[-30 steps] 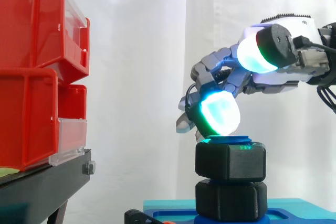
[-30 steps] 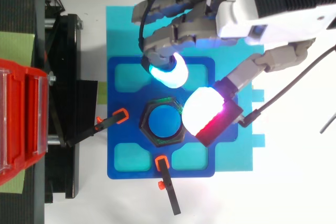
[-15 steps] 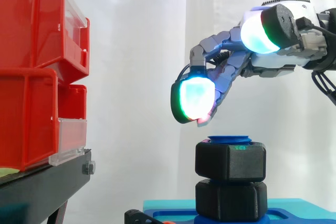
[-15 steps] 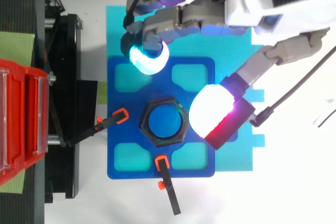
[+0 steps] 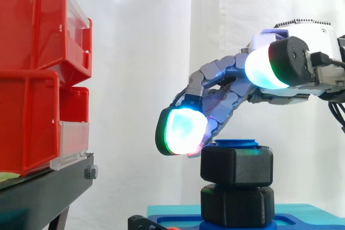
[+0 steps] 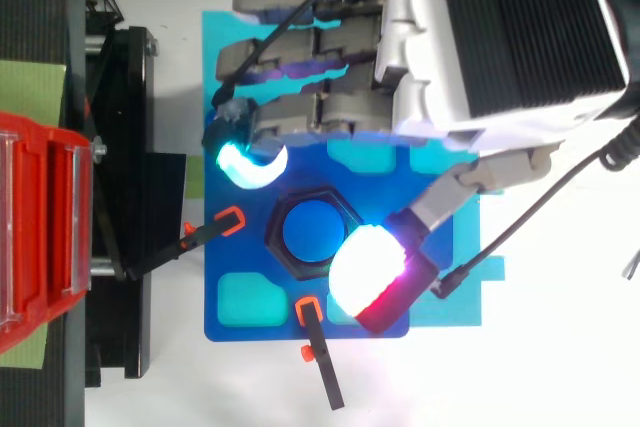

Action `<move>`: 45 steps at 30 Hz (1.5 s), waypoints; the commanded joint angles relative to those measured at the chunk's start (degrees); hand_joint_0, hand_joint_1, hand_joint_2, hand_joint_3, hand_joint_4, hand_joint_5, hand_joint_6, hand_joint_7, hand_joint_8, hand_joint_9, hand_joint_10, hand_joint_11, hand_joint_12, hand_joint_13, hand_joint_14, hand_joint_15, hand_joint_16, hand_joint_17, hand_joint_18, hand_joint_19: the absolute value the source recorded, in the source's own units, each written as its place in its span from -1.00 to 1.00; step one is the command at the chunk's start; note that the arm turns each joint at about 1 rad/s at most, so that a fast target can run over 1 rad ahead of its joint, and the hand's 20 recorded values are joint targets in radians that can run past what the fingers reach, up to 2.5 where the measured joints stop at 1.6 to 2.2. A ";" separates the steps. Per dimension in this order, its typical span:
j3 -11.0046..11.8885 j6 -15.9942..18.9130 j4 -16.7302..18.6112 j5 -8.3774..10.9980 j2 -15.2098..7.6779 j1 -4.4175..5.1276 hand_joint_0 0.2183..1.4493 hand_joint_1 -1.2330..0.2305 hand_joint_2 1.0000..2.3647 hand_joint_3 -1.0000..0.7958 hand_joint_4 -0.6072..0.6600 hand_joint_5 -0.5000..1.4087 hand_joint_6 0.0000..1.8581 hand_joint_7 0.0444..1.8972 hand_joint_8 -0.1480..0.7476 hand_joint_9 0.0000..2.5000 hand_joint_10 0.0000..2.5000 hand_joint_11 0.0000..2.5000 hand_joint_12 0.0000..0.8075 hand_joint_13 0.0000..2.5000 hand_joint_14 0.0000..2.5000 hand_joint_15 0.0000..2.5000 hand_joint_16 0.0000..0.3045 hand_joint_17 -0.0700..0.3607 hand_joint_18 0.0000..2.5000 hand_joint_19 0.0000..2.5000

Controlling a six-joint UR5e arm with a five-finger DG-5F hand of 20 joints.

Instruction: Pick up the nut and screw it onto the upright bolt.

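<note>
Shows the hand [image 6: 495, 47] lower and farther toward the frame's left than half a second before, back from its lifted pose and down to the level of the nut [image 5: 236, 164]. Reads, as a judgement, as a fresh reach between turns rather than a first pick.

Nearest in the side view: the thumb pad [image 6: 362, 265], white and red from above, at the nut's lower-right edge in the top view. Cannot confirm contact there.

Next, at lower centre-right of the side view: the black hexagonal nut, already threaded on the upright bolt [image 5: 236, 143], whose blue end stands just proud of it. Directly beneath, a second black hexagonal piece [image 5: 236, 204]; touching or barely apart, not decidable. Suggests little thread left to run.

Beyond the nut: the fingertips [image 5: 180, 131], glowing cyan-green, reaching past its upper-left side, near it and not closed on it. Leaves the hand spread wide astride the nut, holding nothing; calls for closing thumb and fingers on opposite flats before the next twist.

Below: blue plate [image 6: 215, 277] on a cyan base [image 5: 172, 209].

At far left: red bins [image 5: 32, 79] on the black stand [image 5: 48, 187].

Behind everything: white curtain [image 5: 140, 52].
</note>
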 commanded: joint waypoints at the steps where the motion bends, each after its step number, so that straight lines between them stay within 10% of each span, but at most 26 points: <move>1: -0.33 0.43 0.51 0.75 -0.03 0.91 -0.54 0.47 -1.00 -0.44 0.33 -0.58 -0.46 -0.17 -0.07 -0.39 -1.00 -1.00 -0.32 -0.68 -1.00 -1.00 -0.83 -0.40 -0.96 -1.00; 45: -0.33 0.79 -1.34 0.40 -0.03 0.30 -0.52 0.40 -1.00 -0.44 0.34 -0.53 -0.46 0.36 -0.02 -0.38 -1.00 -1.00 -0.32 -0.64 -1.00 -1.00 -0.83 -0.40 -0.91 -1.00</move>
